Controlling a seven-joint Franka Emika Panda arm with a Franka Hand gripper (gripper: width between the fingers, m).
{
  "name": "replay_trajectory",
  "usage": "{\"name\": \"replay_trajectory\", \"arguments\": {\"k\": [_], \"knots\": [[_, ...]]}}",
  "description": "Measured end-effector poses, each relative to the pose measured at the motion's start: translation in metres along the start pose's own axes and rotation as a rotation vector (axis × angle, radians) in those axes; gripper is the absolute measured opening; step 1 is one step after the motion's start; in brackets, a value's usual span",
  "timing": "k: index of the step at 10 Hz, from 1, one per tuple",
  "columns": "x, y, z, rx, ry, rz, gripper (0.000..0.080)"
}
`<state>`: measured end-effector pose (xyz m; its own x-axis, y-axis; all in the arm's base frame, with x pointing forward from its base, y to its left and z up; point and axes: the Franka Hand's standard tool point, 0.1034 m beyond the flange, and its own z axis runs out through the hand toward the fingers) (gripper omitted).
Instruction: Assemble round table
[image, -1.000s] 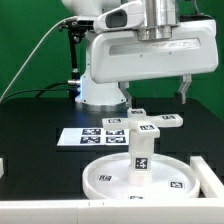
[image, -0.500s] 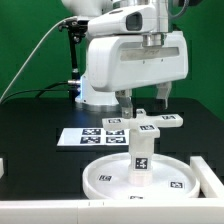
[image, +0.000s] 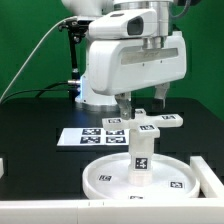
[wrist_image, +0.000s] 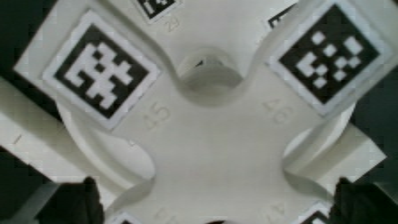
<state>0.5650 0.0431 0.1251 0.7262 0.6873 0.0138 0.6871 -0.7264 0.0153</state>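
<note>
The round disc (image: 105, 178) lies flat on the black table near the front. The short post (image: 141, 156) stands upright in its middle. The cross-shaped foot (image: 146, 123) sits on top of the post, its tags facing up. My gripper (image: 144, 100) hangs just above the foot, open and empty, one finger on either side of the cross. In the wrist view the foot (wrist_image: 205, 110) fills the picture, and my dark fingertips (wrist_image: 71, 203) show at the edge, wide apart around my gripper's centre (wrist_image: 217, 205).
The marker board (image: 88, 136) lies behind the disc toward the exterior view's left. A plain white block (image: 207, 176) sits at the exterior view's right edge. The arm's white base (image: 98, 92) stands at the back before a green backdrop.
My gripper has come down and shifted toward the exterior view's left, to just over the foot. The disc, post and foot have not moved.
</note>
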Motion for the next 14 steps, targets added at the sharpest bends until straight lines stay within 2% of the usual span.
{"name": "replay_trajectory", "arguments": {"k": [2,6,8,9,10,11,12,13,14], "knots": [[-0.0068,0.0016,0.0087,0.001,-0.007,0.005,0.0649],[-0.0083,0.0030,0.0099,0.001,-0.009,0.009,0.0649],[-0.0070,0.0038,0.0082,-0.002,-0.005,0.009,0.0393],[-0.0071,0.0038,0.0082,-0.002,-0.005,0.009,0.0393],[-0.0072,0.0038,0.0083,-0.002,-0.005,0.009,0.0205],[-0.0072,0.0038,0.0083,-0.002,-0.005,0.011,0.0080],[-0.0073,0.0037,0.0085,-0.002,-0.005,0.036,0.0080],[-0.0073,0.0037,0.0087,-0.002,-0.006,0.039,0.0015],[-0.0073,0.0037,0.0087,-0.001,-0.005,0.081,0.0005]]}}
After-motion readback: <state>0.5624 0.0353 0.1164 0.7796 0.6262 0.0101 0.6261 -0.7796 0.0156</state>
